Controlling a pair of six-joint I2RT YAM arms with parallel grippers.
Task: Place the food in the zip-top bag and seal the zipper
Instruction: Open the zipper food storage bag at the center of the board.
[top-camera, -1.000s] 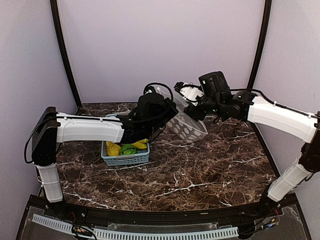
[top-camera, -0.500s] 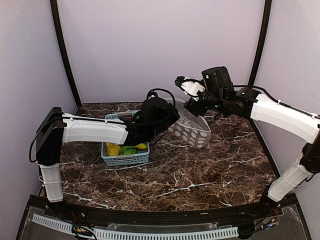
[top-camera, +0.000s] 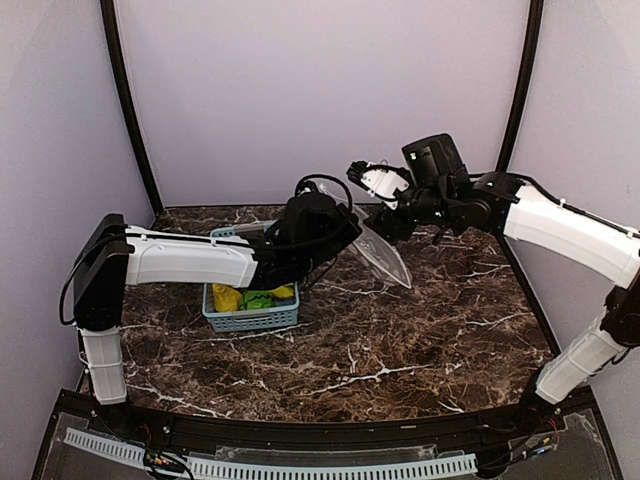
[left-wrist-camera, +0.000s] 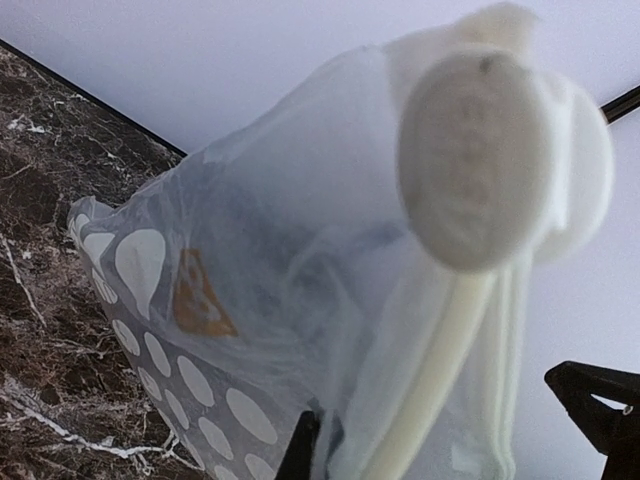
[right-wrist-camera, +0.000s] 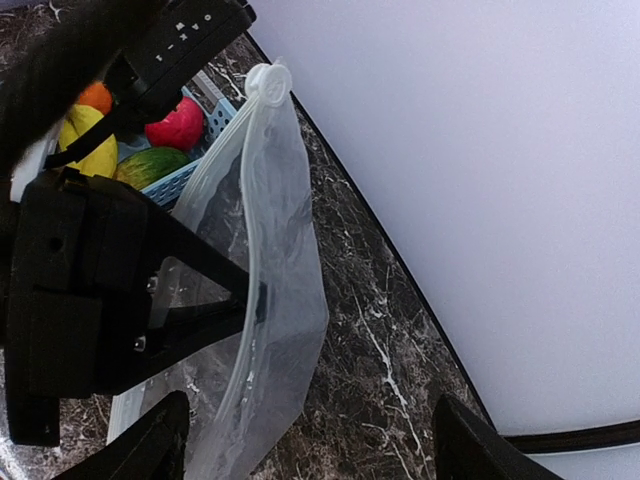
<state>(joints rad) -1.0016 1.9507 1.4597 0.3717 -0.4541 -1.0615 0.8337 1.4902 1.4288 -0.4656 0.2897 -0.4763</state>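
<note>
The clear zip-top bag (top-camera: 382, 255) with white polka dots hangs above the table, and my left gripper (top-camera: 335, 232) is shut on its upper edge. In the left wrist view the bag (left-wrist-camera: 250, 250) fills the frame, its pale zipper (left-wrist-camera: 440, 350) running down from a white slider (left-wrist-camera: 480, 160) past my left gripper (left-wrist-camera: 315, 455). My right gripper (top-camera: 383, 203) stands open just behind the bag's top; in its own view the right gripper (right-wrist-camera: 310, 450) is wide open with the bag (right-wrist-camera: 275, 310) hanging near its left finger. The food (top-camera: 255, 297) lies in the basket.
A light-blue slotted basket (top-camera: 250, 318) stands on the marble table (top-camera: 400, 350) under my left arm. In the right wrist view the basket (right-wrist-camera: 195, 175) holds a red apple (right-wrist-camera: 175, 125), a yellow piece (right-wrist-camera: 85, 140) and a green piece (right-wrist-camera: 150, 165). The back wall (top-camera: 320, 90) is close behind the bag.
My left gripper has shifted slightly down with the bag. The bag has turned from its broad dotted face to a narrow edge-on shape. My right gripper has stayed open near its top.
</note>
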